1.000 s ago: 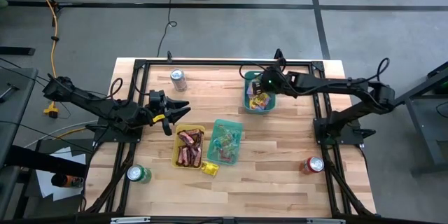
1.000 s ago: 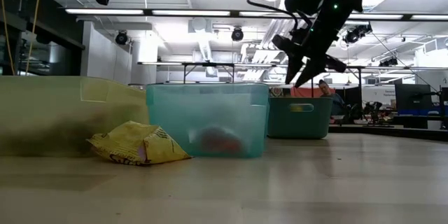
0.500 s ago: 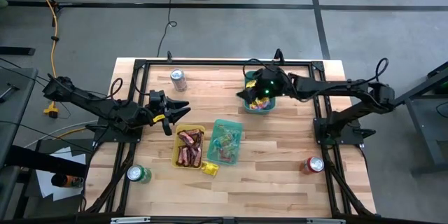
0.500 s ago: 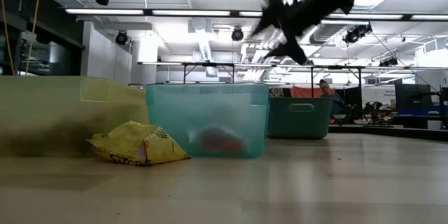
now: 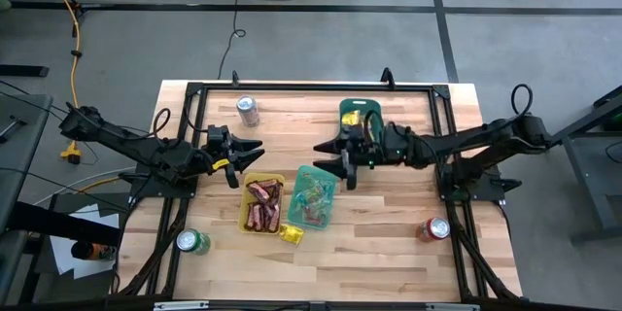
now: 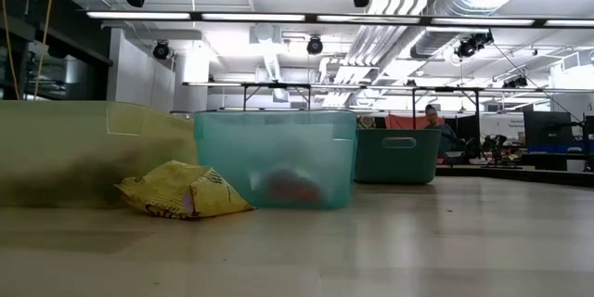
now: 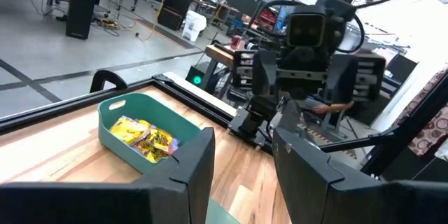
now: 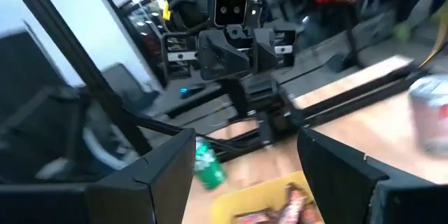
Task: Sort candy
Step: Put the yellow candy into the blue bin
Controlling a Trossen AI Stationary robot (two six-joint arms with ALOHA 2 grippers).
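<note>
- Your wooden table (image 5: 389,243) carries three trays: a dark green tray (image 5: 352,110) toward the far edge, a yellow tray (image 5: 245,206) and a teal tray (image 5: 322,177) side by side nearer the front.
- Your right gripper (image 5: 333,156) hangs above bare wood between the green tray and the teal tray, its jaws spread wide and holding nothing.
- Your left gripper (image 5: 249,152) waits over the table's left side, just beyond the yellow tray, jaws partly apart and empty, touching nothing.
- Three drink cans stand well apart: a silver can (image 5: 248,109), a green can (image 5: 191,242) and a red can (image 5: 434,229).
- Red-brown bars (image 5: 262,204) fill the yellow tray; yellow packets (image 7: 143,134) lie in the green tray; pale small pieces (image 5: 313,194) sit in the teal tray.
- One loose yellow packet (image 5: 292,235) lies on the wood just in front of the yellow and teal trays.
</note>
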